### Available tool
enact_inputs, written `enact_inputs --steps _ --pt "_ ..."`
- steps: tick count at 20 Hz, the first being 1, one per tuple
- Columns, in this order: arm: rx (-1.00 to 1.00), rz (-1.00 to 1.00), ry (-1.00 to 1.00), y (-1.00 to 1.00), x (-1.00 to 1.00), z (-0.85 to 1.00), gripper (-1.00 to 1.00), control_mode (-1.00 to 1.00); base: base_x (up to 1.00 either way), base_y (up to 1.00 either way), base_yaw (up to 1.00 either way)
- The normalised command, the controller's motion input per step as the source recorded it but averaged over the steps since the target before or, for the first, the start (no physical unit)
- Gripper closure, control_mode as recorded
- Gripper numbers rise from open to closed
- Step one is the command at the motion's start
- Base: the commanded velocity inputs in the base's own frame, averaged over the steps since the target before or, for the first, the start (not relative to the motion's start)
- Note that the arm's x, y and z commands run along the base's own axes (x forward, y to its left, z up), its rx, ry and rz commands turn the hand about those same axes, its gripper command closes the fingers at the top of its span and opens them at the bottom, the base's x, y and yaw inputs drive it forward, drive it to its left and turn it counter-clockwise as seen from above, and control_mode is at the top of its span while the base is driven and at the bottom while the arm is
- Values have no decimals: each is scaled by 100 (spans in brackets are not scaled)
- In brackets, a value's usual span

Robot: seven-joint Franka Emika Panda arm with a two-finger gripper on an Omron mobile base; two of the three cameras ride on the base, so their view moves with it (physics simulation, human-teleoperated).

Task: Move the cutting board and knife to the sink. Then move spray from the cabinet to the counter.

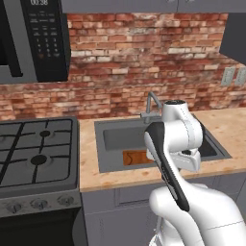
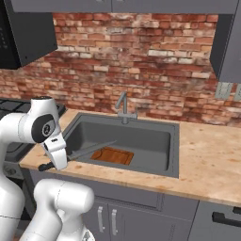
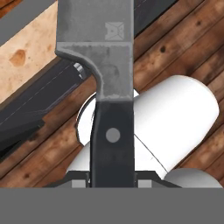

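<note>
My gripper (image 3: pixel 112 176) is shut on the black handle of the knife (image 3: pixel 113 87), whose grey blade runs up the hand view. From the right base, the knife (image 2: pixel 92 150) angles out over the sink basin, partly behind my arm. The reddish-brown cutting board (image 2: pixel 112 155) lies flat on the basin floor, and the left base view shows the cutting board (image 1: pixel 135 157) in the sink (image 1: pixel 120 137) beside my arm. The cabinet (image 2: pixel 228 42) hangs at the upper right, above the counter (image 2: pixel 207 160). The spray is out of view.
A silver faucet (image 2: pixel 123 107) rises behind the basin. A black gas stove (image 1: pixel 36 153) stands left of the sink, with a microwave (image 1: pixel 33 38) above it. Wall outlets (image 1: pixel 228 76) sit on the brick at the right. Grey cabinet fronts (image 2: pixel 136 216) run below the counter.
</note>
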Motion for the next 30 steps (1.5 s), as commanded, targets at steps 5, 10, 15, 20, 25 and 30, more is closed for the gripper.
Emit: enact_inputs --steps 5,10,15,20,25,30 --pt "0 0 0 0 0 0 100 100 0 0 0" --pt "0 0 0 0 0 0 100 100 8 0 0" --pt "0 -1 0 3 23 -2 100 -100 3 0 0" --pt "0 -2 0 3 46 -5 100 -100 0 0 0" --pt "0 -9 0 9 64 -6 100 -100 0 0 0" --pt "0 -9 3 6 70 -10 100 -100 0 0 0"
